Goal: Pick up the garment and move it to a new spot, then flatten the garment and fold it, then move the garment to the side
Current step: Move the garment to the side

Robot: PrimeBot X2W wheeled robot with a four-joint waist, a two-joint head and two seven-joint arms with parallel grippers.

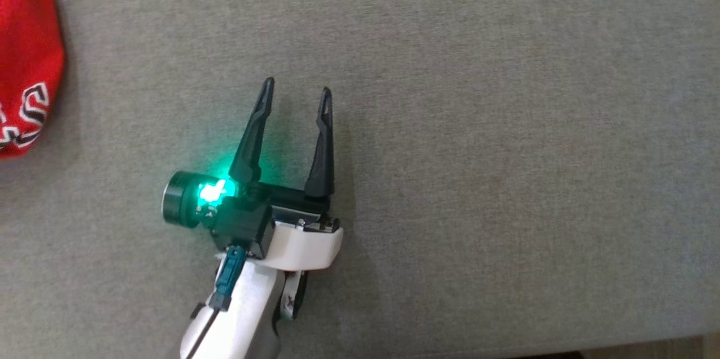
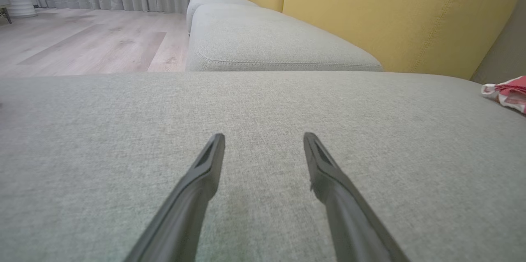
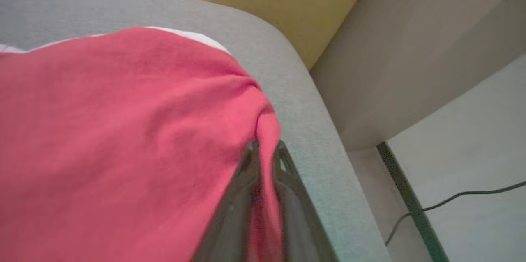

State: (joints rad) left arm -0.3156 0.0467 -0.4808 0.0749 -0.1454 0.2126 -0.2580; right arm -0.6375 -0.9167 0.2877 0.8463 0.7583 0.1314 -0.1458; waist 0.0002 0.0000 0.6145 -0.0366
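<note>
Closest in: right gripper (image 3: 267,148) clamped on a thin fold of the soft red cloth garment (image 3: 123,130), right at the rounded corner of the grey woven sofa cushion (image 3: 304,102). Left gripper (image 1: 298,86) spread apart, empty, over bare cushion, well apart from the garment. Could slide off the corner if tugged outward, or slip from so thin a pinch. Crumpled, unfolded, white-lettered, white-edged.
</note>
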